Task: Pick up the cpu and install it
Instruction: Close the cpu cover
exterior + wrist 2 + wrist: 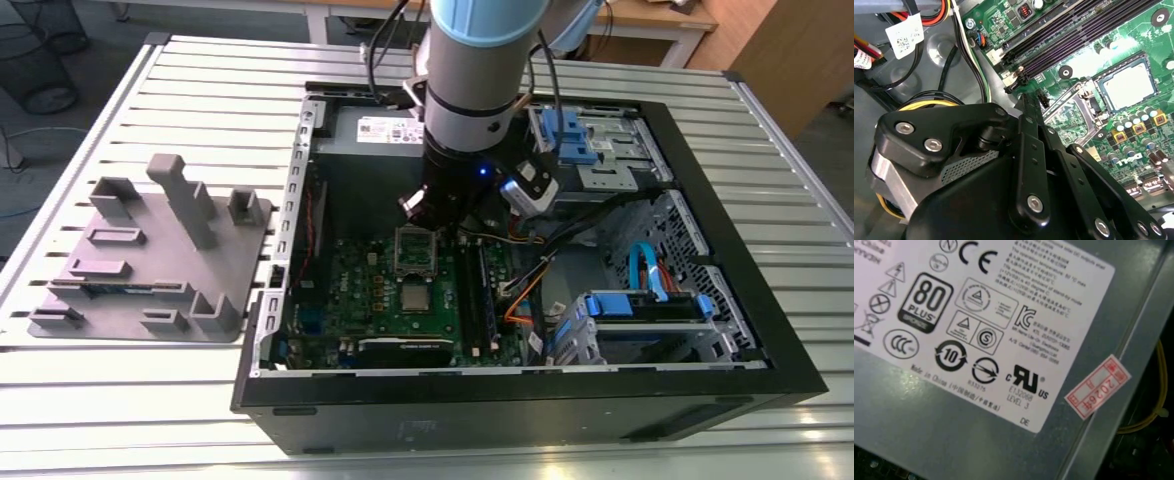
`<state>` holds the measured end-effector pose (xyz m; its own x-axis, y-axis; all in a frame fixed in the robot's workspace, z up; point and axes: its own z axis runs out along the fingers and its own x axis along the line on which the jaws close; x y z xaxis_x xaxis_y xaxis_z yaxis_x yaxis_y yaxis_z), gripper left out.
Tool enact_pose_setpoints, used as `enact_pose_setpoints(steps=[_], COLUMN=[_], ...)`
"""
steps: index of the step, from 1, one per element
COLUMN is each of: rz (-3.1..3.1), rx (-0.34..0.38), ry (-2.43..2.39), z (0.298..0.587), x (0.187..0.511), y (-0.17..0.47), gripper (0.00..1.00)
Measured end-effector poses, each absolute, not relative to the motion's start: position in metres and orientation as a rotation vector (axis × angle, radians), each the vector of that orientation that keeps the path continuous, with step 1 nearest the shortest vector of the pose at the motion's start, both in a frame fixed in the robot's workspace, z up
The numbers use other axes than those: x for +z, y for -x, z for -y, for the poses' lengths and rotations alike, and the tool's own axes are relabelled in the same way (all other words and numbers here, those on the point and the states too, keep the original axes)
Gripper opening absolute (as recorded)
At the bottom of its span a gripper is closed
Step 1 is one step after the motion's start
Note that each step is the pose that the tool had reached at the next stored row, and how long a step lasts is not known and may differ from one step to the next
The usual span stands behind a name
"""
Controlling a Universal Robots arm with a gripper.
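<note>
The cpu (416,297) (1128,86), a pale silver square, lies flat in its socket on the green motherboard (360,290) (1104,55) inside the open computer case (534,395). Beside it the socket's metal load plate (415,246) (1071,111) stands flipped open. My gripper (430,222) (1023,99) hangs low in the case just above that load plate, a short way from the cpu and holding nothing that I can see. Its black linkages take up the foreground of the second wrist view.
Dark memory slots (470,290) (1079,30) run beside the socket. The grey power supply (380,128) (944,405) sits at the case's far end, blue drive brackets (641,305) and cables (966,55) nearby. A grey fixture plate with blocks (147,260) lies at the exterior view's left.
</note>
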<state>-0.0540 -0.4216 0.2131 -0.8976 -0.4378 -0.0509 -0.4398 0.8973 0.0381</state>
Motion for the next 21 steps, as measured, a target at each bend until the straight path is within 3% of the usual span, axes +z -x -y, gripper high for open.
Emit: enact_pose_setpoints(steps=[21], rz=[-2.999], rx=[0.068], ry=[0.797], z=[0.4238], x=[0.2182], y=[0.0540], gripper=[0.11])
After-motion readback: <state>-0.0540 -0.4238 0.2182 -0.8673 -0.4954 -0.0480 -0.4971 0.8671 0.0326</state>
